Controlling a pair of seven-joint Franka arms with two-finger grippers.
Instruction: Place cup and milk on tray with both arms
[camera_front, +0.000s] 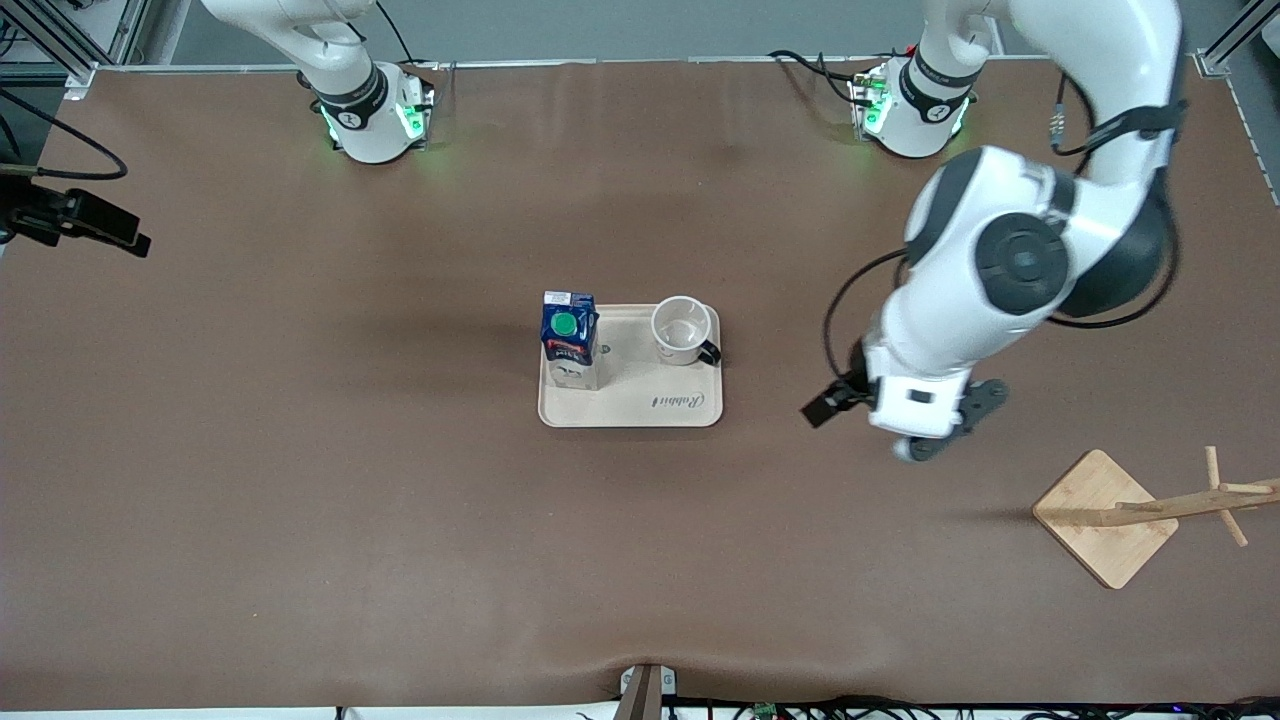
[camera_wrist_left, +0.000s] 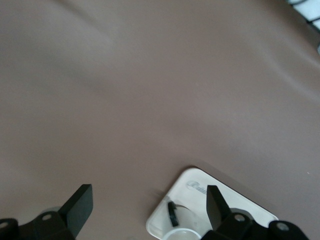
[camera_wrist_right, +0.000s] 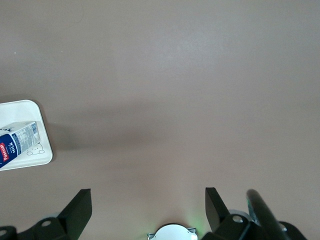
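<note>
The cream tray (camera_front: 640, 405) lies mid-table. The dark-blue milk (camera_front: 569, 338) with a green cap stands upright on the tray's end toward the right arm. The white cup (camera_front: 682, 330) stands upright on the tray's other end, its black handle toward the left arm. My left gripper (camera_front: 955, 420) is open and empty above bare table, between the tray and the wooden stand. Its wrist view shows the gripper (camera_wrist_left: 147, 192), a tray corner (camera_wrist_left: 235, 202) and the cup (camera_wrist_left: 184, 234). My right gripper (camera_wrist_right: 147, 195) is open and empty, at the edge of the front view, over table near its own base. Its wrist view shows the milk (camera_wrist_right: 17, 142) on the tray (camera_wrist_right: 22, 109).
A square wooden stand base (camera_front: 1105, 515) with an upright pegged post sits near the front at the left arm's end. My right gripper (camera_front: 80, 220) juts over the table at the right arm's end. The arm bases (camera_front: 375, 115) stand along the back.
</note>
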